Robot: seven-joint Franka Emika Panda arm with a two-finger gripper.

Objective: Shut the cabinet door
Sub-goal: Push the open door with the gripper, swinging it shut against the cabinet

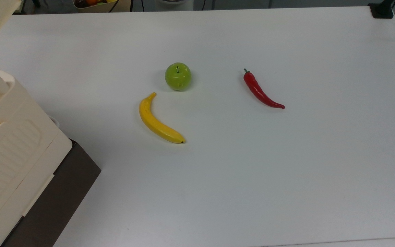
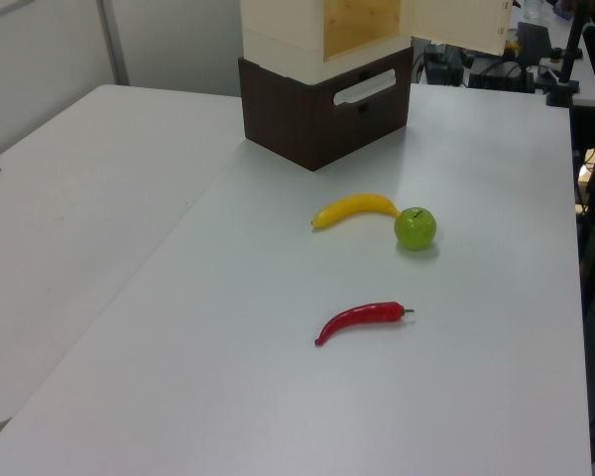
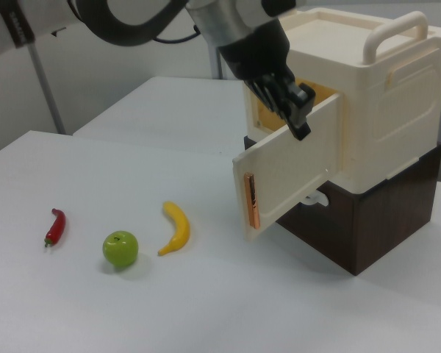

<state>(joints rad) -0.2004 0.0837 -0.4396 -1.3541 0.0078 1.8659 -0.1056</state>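
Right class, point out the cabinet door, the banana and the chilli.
Cabinet door (image 3: 290, 168): right view, middle of its flat panel.
Banana (image 1: 157, 122): top view, mid-curve.
Chilli (image 1: 260, 92): top view, middle of the red body.

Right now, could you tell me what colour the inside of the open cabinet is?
A warm yellow-orange, wood-like tone inside the cabinet, clearest in the left view.

At the top of the right view, the robot arm (image 3: 220, 18) shows a glossy grey-white shell wrapped by a black band, ending in a black gripper (image 3: 294, 110) with ridged, blocky fingers (image 3: 303, 126).
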